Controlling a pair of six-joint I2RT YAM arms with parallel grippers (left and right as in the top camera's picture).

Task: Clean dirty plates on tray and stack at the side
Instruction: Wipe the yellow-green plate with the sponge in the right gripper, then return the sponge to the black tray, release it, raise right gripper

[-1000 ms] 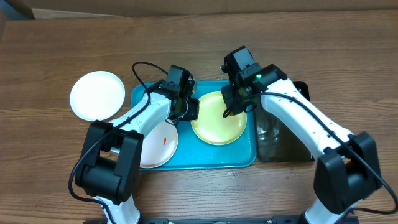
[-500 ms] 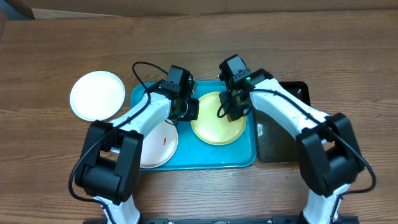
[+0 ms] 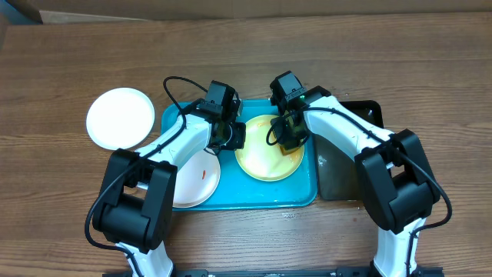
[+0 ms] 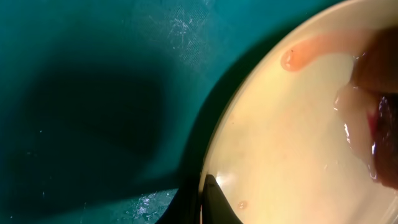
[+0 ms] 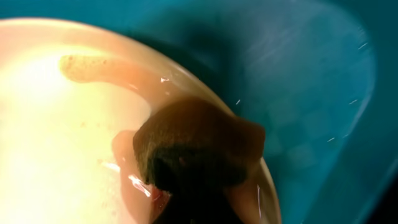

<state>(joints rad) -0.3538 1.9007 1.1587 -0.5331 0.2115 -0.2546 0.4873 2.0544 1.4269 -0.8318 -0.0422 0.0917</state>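
In the tray's [image 3: 261, 196] right half, your yellow plate [image 3: 265, 161] has the right fingers [image 3: 286, 138] clamped on the sponge [image 5: 199, 146] at 2 o'clock. The left fingers [image 4: 208, 199] are closed, seemingly pinching the 9 o'clock rim. Scrub hard and that wet rim could slip free.

Wooden table [image 3: 77, 61] bears turquoise tray [image 3: 254, 201], black tray [image 3: 338, 183], white plate [image 3: 119, 117].
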